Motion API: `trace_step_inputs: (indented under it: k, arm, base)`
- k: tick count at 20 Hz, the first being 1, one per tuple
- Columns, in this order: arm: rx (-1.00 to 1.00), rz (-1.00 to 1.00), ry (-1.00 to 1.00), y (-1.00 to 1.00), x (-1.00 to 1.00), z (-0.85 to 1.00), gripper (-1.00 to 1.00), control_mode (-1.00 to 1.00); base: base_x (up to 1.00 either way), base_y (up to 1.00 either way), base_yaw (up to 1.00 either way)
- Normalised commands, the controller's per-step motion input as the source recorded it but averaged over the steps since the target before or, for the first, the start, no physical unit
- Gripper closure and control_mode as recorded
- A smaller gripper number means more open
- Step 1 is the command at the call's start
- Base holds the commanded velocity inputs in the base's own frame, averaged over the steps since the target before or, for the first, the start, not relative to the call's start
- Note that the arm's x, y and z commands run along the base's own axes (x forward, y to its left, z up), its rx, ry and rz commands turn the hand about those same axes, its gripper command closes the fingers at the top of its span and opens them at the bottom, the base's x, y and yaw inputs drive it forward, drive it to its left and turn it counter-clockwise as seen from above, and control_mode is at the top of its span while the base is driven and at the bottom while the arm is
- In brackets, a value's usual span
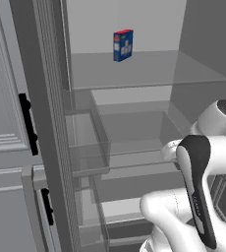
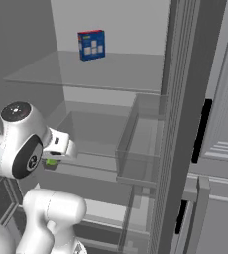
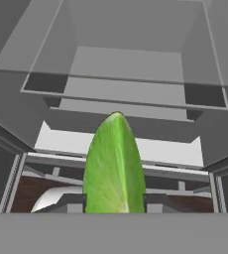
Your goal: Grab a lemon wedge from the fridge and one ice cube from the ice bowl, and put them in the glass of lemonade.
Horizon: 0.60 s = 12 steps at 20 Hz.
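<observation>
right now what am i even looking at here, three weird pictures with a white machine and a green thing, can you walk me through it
The white machine is a robot arm on a base that can drive, reaching into an open fridge. Two pictures come from cameras on the base behind the arm, one to its left and one to its right, so they show the same scene from two sides. The third comes from a camera on the hand, looking along the gripper.

Inside are pale walls and clear shelves. A blue-and-red carton stands upright on the upper shelf.

The green thing is a lemon wedge. In the hand view it stands between the two dark fingertips, which sit against its sides, so the gripper seems to be holding it. In the right base view a bit of green peeks out by the hand.
</observation>
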Motion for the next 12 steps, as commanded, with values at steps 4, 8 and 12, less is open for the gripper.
trace_step_inputs:
  k: [4, 8, 12]
  arm:
    - [0.0, 0.0, 0.0, 0.0, 0.0, 0.0, 1.0, 1.0]
    - [0.0, 0.0, 0.0, 0.0, 0.0, 0.0, 1.0, 1.0]
    - [0.0, 0.0, 0.0, 0.0, 0.0, 0.0, 1.0, 1.0]
  base:
    - [-0.96, 0.0, -0.05]
    - [-1.0, 0.0, -0.05]
    - [-1.0, 0.12, 0.07]
